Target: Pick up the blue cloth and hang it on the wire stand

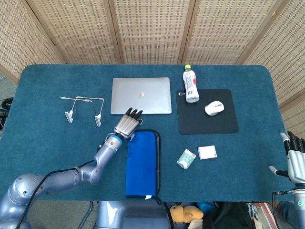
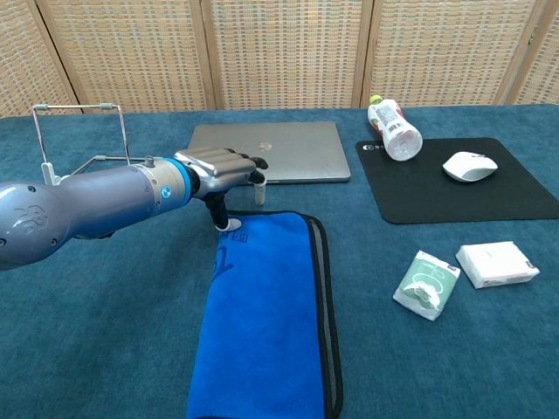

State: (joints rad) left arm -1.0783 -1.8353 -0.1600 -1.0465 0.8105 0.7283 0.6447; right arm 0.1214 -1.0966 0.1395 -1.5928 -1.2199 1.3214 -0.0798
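In the head view, the blue cloth [image 1: 142, 163] lies folded lengthwise at lower centre of the blue surface [image 1: 43, 143], its near end at the surface's front edge. The left robot hand [image 1: 126, 125] sits at the cloth's upper left corner, fingers partly bent toward the laptop [image 1: 140, 95], holding nothing. The wire stand [image 1: 83, 109] stands to the left, well apart from the cloth. The right robot hand [image 1: 295, 157] shows at the lower right edge, fingers spread, empty. In the chest view, the left robot hand [image 2: 220, 168] is left of centre, fingers partly bent, its thumb pointing down onto the blue cloth's [image 2: 266, 327] far left corner; the wire stand [image 2: 79, 135] is at upper left.
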